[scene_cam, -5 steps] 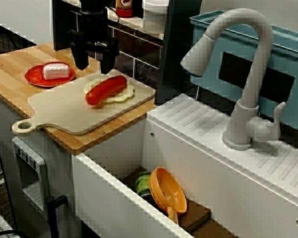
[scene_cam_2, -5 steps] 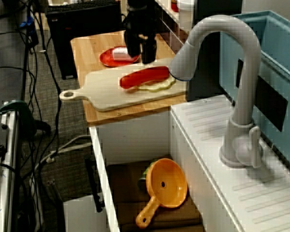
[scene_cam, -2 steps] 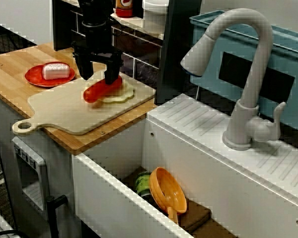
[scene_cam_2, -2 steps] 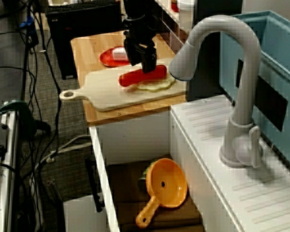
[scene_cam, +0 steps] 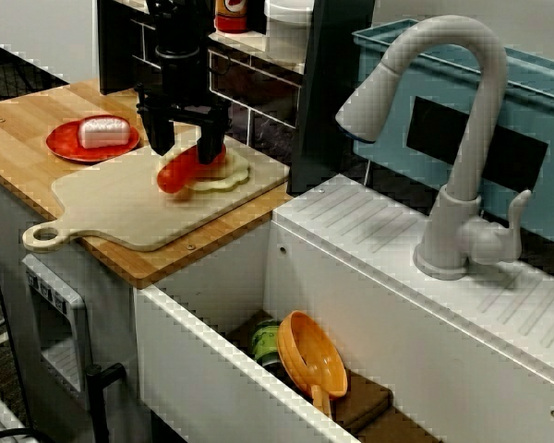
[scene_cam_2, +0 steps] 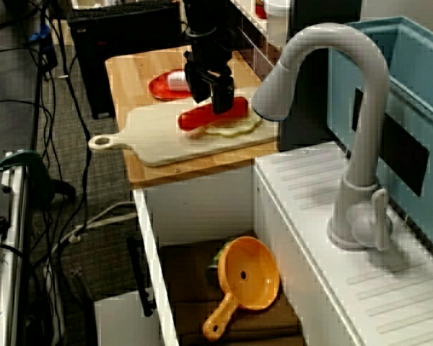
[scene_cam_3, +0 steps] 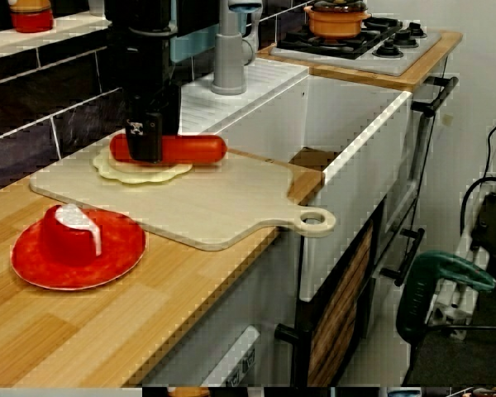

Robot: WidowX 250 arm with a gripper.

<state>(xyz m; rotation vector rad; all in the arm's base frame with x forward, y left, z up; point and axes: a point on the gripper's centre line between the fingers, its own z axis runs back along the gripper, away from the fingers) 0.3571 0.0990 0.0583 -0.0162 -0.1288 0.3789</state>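
Sausage [scene_cam: 175, 174] is lying across a pale slice [scene_cam: 227, 173] on the cutting board [scene_cam: 111, 208]. Gripper [scene_cam: 185, 146], hovering higher a second ago, is now straddling its middle with jaws apart, nudging it slightly askew.

A kitchen: sink [scene_cam: 351, 277], faucet [scene_cam: 462, 138], stove [scene_cam_3: 380, 45] and wooden counter [scene_cam: 18, 138].

Red sausage [scene_cam: 179, 173] — flat atop pale slice [scene_cam: 227, 175]; on cutting board [scene_cam: 120, 208]

Red plastic sausage [scene_cam_3: 186, 149] lies between the fingers of the black gripper [scene_cam: 186, 152], on a pale scalloped disc [scene_cam_3: 140, 174] atop a wooden paddle-shaped board [scene_cam_3: 219, 207].
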